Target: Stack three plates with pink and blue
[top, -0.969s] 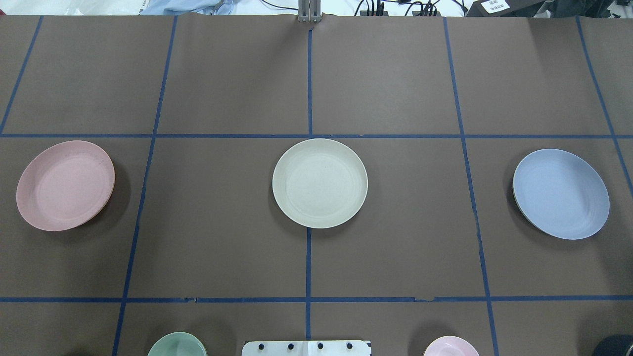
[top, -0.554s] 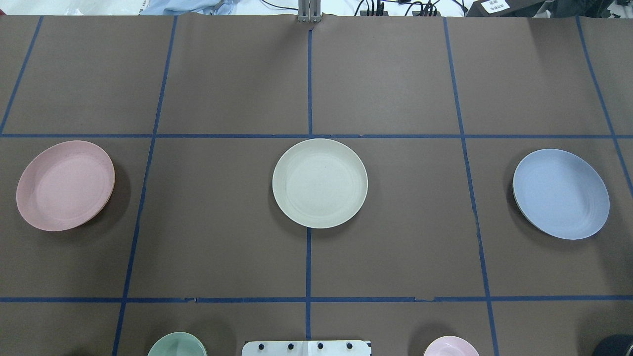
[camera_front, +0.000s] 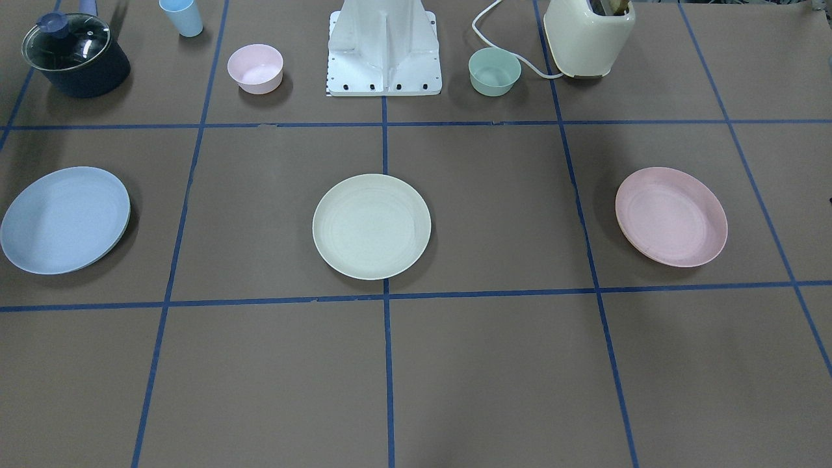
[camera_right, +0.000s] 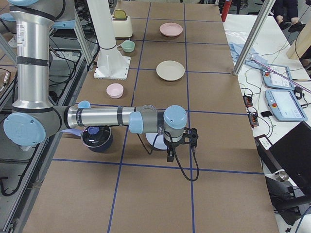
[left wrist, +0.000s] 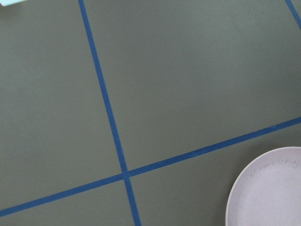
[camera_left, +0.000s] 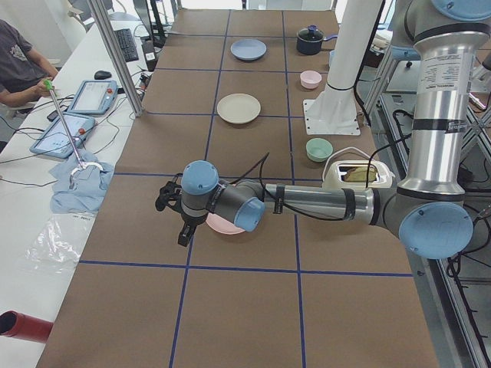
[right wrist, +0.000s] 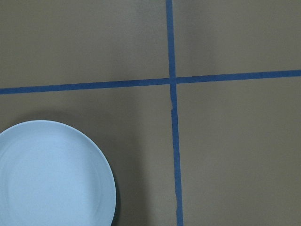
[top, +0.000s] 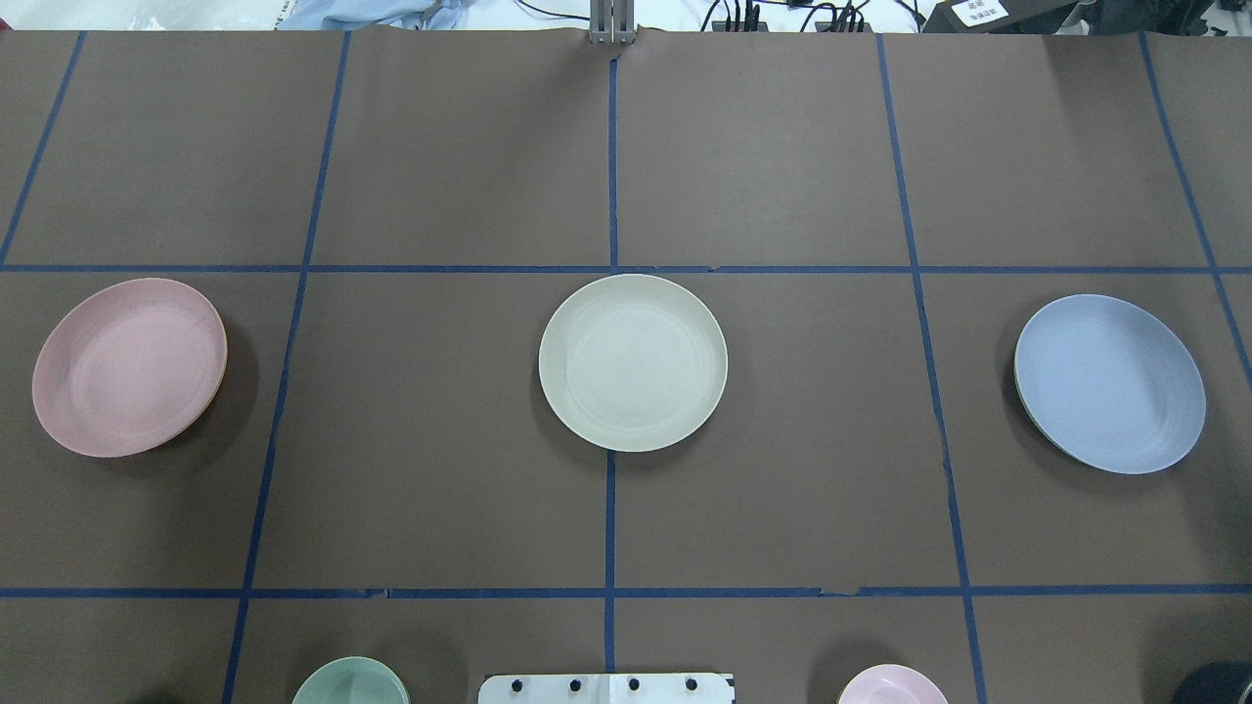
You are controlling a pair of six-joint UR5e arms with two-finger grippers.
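Three plates lie apart in a row on the brown table. The pink plate [top: 129,367] is on the left, the cream-white plate [top: 633,362] in the middle, the blue plate [top: 1109,383] on the right. My left gripper [camera_left: 175,217] shows only in the exterior left view, above the table beside the pink plate [camera_left: 227,225]; it is open. My right gripper [camera_right: 181,143] shows only in the exterior right view, over the blue plate [camera_right: 155,141]; it is open. The wrist views show the pink plate's edge [left wrist: 270,188] and the blue plate [right wrist: 51,174].
Along the robot's side stand a lidded dark pot [camera_front: 77,55], a small blue cup [camera_front: 181,16], a pink bowl [camera_front: 255,67], the white robot base [camera_front: 384,49], a green bowl [camera_front: 494,71] and a cream toaster [camera_front: 588,36]. Blue tape lines grid the table.
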